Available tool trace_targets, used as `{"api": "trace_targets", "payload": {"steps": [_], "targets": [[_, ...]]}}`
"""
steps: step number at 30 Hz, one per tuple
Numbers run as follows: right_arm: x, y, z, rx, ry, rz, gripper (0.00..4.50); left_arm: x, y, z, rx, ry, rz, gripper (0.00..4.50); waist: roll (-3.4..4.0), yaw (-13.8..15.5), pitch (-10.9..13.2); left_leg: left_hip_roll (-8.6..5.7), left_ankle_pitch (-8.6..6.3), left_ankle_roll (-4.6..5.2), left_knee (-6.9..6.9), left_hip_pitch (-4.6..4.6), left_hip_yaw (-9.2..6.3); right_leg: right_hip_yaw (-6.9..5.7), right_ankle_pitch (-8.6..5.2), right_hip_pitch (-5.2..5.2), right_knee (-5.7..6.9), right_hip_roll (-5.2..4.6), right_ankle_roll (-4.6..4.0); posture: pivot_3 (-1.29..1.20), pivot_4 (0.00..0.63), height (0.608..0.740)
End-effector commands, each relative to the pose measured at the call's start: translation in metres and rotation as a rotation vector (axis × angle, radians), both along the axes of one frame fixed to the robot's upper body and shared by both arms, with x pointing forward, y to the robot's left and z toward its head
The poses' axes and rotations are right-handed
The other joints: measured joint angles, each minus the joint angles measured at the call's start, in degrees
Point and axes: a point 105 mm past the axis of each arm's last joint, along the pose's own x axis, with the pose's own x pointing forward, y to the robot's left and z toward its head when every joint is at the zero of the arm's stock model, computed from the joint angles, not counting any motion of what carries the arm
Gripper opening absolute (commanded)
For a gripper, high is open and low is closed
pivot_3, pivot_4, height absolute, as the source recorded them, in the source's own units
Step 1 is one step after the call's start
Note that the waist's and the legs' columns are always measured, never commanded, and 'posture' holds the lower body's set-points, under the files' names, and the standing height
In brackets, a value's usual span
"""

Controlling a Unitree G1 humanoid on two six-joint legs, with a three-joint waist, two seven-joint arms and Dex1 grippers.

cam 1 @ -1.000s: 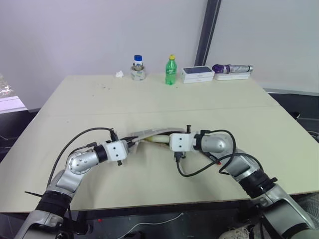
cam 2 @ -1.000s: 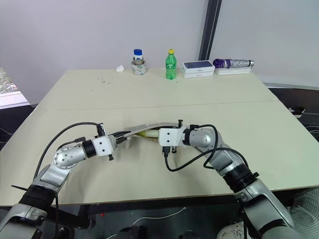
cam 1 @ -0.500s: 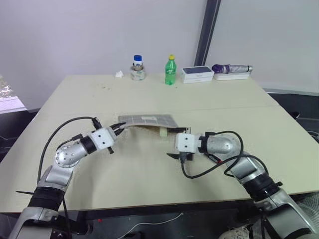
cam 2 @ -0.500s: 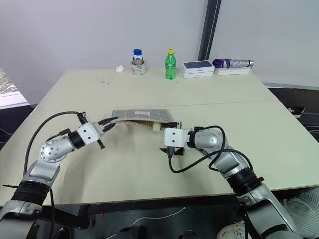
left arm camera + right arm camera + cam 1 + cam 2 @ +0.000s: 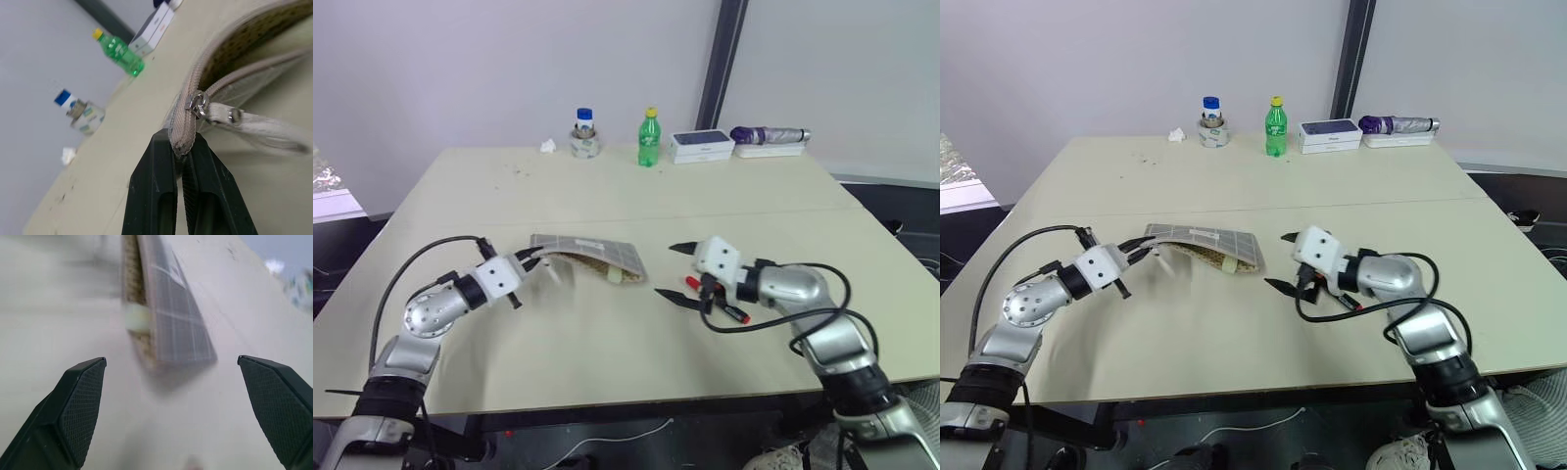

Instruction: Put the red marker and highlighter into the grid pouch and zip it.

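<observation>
left fingers point(image 5: 182, 161) pinch the grid pouch point(image 5: 592, 256) by its zipper end, highlighter point(image 5: 618, 277) poking from its mouth. right fingers point(image 5: 672, 271) spread wide, red marker point(image 5: 722, 308) just beneath them.

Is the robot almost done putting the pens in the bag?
About halfway. The highlighter sits in the open mouth of the grid pouch, its pale end still poking out. The left hand is shut on the pouch's zipper end, holding it. The right hand is open and holds nothing. The red marker lies on the table under the right arm, so it must still go in. Then the zipper needs closing.
</observation>
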Motion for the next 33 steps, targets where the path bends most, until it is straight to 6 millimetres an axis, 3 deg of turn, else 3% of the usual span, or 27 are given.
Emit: {"api": "trace_targets", "payload": {"steps": [1,4,6,15,20,25,29,33], "targets": [[-0.01,-0.022,0.014,0.233,0.004,-0.143,4.48,-0.007,0.008,0.006,-0.041,-0.022,0.025,0.0,-0.01,0.1,0.0,0.01,0.0,0.0,0.0,0.0,-0.01,0.0,0.0,0.01,0.0,0.0,0.0,0.0,0.15,0.74],[-0.029,-0.033,-0.015,0.28,0.077,-0.266,4.48,-0.011,0.006,-0.002,-0.057,0.0,0.029,0.0,-0.03,0.4,0.0,0.01,0.0,0.0,-0.03,0.0,-0.02,0.0,0.0,0.02,-0.02,-0.01,0.0,0.0,0.15,0.74],[-0.039,-0.039,-0.034,0.198,0.086,-0.332,4.48,-0.012,0.003,-0.007,-0.054,0.01,0.023,0.0,-0.03,0.3,0.0,0.01,-0.01,0.01,-0.01,0.0,-0.01,0.0,0.0,0.02,-0.01,-0.01,0.0,0.0,0.15,0.74],[-0.024,-0.096,-0.057,0.16,0.133,-0.616,4.48,-0.008,-0.008,-0.023,-0.105,0.061,0.005,0.0,-0.03,0.0,0.0,0.01,0.0,0.01,-0.02,0.1,0.0,0.01,0.1,0.08,-0.01,0.01,-0.01,0.0,0.15,0.74],[-0.033,-0.09,-0.075,0.129,0.277,-0.511,4.48,-0.007,-0.015,-0.025,-0.088,0.064,-0.015,0.0,-0.03,0.2,0.0,-0.01,-0.01,0.03,-0.01,0.07,0.01,0.01,0.1,0.11,-0.07,0.0,0.0,0.0,0.15,0.74],[-0.024,-0.094,-0.08,0.164,0.339,-0.559,4.48,-0.006,-0.017,-0.024,-0.077,0.059,-0.021,0.0,-0.04,0.0,0.0,0.02,-0.01,0.03,-0.01,0.08,0.0,0.01,0.1,0.11,-0.07,0.02,0.0,0.0,0.15,0.74],[-0.024,-0.086,-0.085,0.148,0.389,-0.532,2.78,-0.006,-0.021,-0.025,-0.076,0.059,-0.03,0.0,-0.05,0.1,0.0,0.02,-0.01,0.03,-0.03,0.08,0.0,0.0,0.1,0.1,-0.07,0.02,0.0,0.0,0.15,0.74],[-0.029,-0.074,-0.075,0.14,0.383,-0.439,0.56,-0.005,-0.023,-0.024,-0.074,0.056,-0.032,0.0,-0.06,0.0,0.0,0.01,-0.02,0.03,-0.01,0.08,0.0,0.0,0.1,0.12,-0.08,0.02,0.0,0.0,0.15,0.74]]}}
